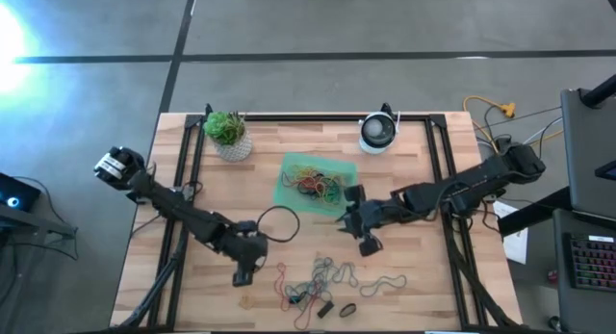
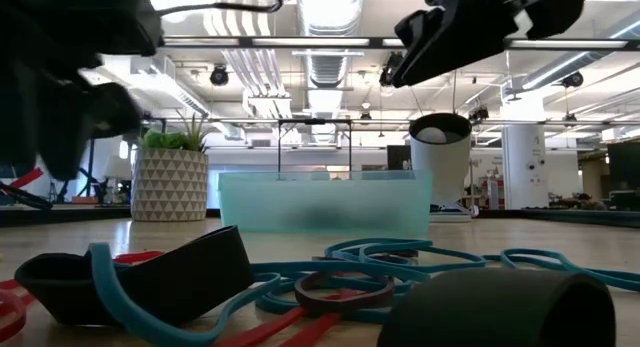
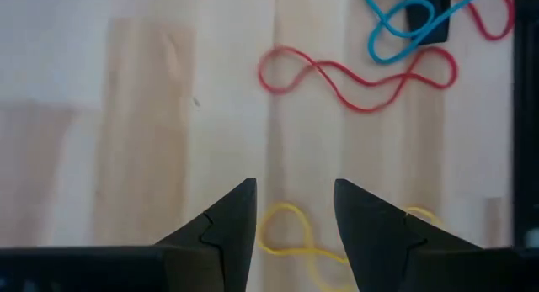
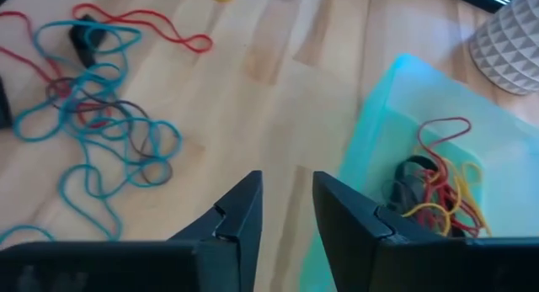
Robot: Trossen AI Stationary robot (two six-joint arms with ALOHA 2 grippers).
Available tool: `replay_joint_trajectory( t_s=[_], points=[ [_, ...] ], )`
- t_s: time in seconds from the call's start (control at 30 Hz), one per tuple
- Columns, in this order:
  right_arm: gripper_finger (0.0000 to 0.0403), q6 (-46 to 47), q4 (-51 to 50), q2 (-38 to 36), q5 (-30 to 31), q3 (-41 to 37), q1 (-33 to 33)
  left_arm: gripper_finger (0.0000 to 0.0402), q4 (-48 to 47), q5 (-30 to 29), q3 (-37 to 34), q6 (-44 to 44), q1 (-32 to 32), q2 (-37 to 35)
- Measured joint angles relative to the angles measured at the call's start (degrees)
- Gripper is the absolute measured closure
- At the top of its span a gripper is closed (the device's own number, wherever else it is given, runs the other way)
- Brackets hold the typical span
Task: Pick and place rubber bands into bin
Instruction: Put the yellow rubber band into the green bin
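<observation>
The right gripper point(image 4: 286, 212), fingers slightly parted and empty, hangs beside the green bin point(image 1: 289, 185) of gathered rubber bands point(image 1: 318, 187). The left gripper point(image 3: 295, 220) stands open above a yellow band point(image 3: 286, 233) on the counter point(image 1: 404, 286).

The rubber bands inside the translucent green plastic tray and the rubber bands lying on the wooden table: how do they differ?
The rubber bands inside the translucent green plastic tray form one dense tangle, mainly red, orange and yellow; the rubber bands lying on the wooden table spread loosely, many of them teal. The tray's tangle lies near the right gripper; the table's group is beside the left gripper. Both are thin flexible loops.
</observation>
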Motion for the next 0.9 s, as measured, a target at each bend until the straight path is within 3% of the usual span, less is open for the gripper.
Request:
replay_joint_trajectory(
  t_s=[0.23,0.4,0.9],
  points=[
    [0.0314,2.1,0.1,0.0,0.6,0.0,1.3,0.0258,-0.1,2.6,-0.4,-18.5,-1.7,0.0],
    [0.0320,3.4,0.4,-0.1,0.6,-1.4,1.3,0.0258,-0.3,2.7,-1.4,-27.0,-2.8,0.8],
    [0.0329,3.4,0.5,-0.1,0.6,-3.5,1.3,0.0258,-1.7,9.8,1.4,-29.2,-3.6,10.7]
  ],
)
